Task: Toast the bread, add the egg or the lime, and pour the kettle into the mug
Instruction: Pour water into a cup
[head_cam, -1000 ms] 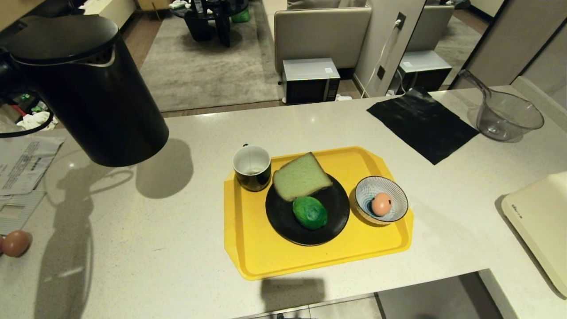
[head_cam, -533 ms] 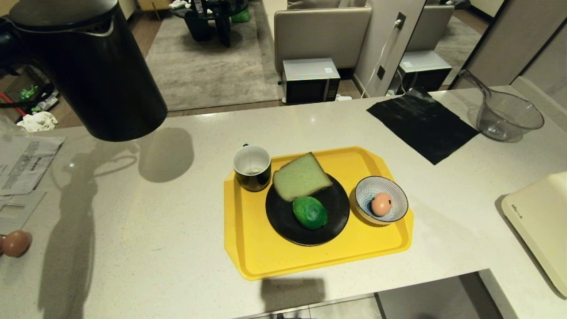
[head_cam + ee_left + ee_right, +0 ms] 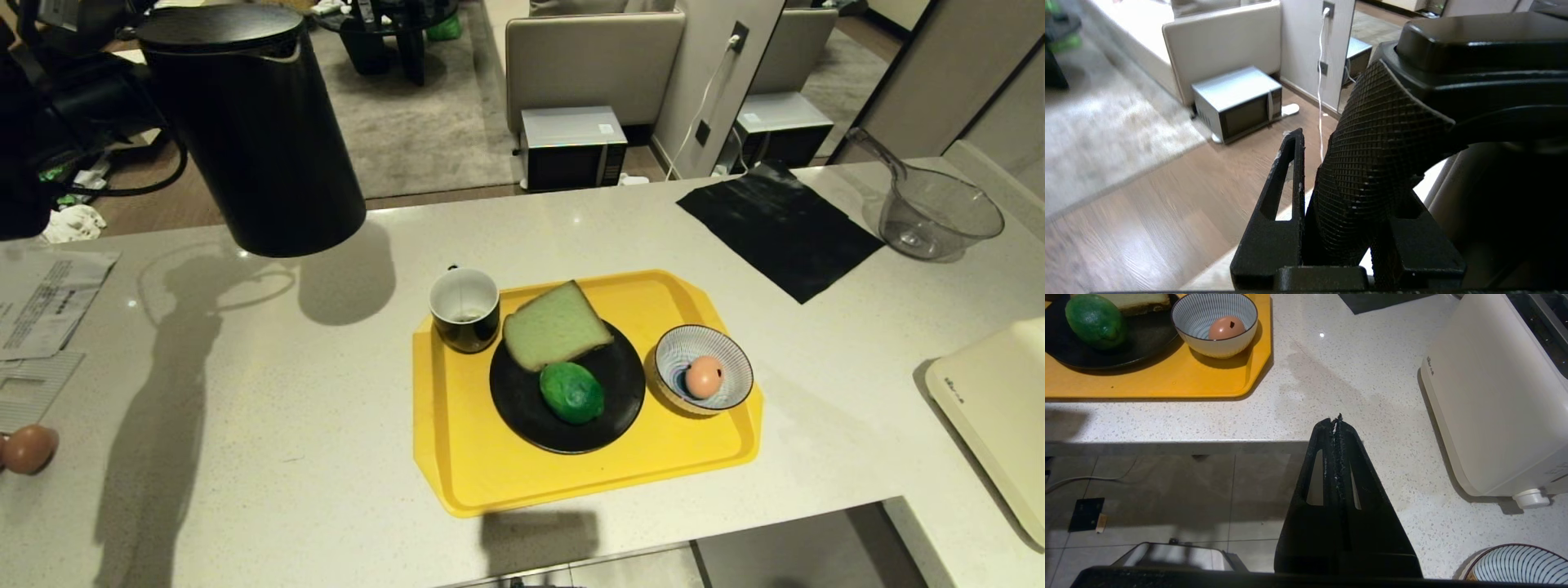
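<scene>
Left gripper [image 3: 1339, 228]: clamped on the kettle [image 3: 253, 131] handle
Kettle: now carried right of its earlier spot, nearer upright, above the counter [image 3: 245, 408]
Mug [image 3: 464, 309]: unmoved on the tray [image 3: 457, 457]
Right gripper [image 3: 1337, 421]: closed, idle

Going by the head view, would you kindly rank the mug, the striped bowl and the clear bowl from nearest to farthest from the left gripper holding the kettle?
From the left gripper on the kettle:
1. Mug, tray's back-left corner.
2. Striped bowl, tray's right side.
3. Clear bowl, far right of the counter.

Left arm raised at the far left of the head view; left gripper [image 3: 1339, 212] clamped on the kettle [image 3: 253, 131] handle, holding it aloft. Right gripper [image 3: 1337, 420] parked low by the counter edge, fingers pressed together, empty.
</scene>
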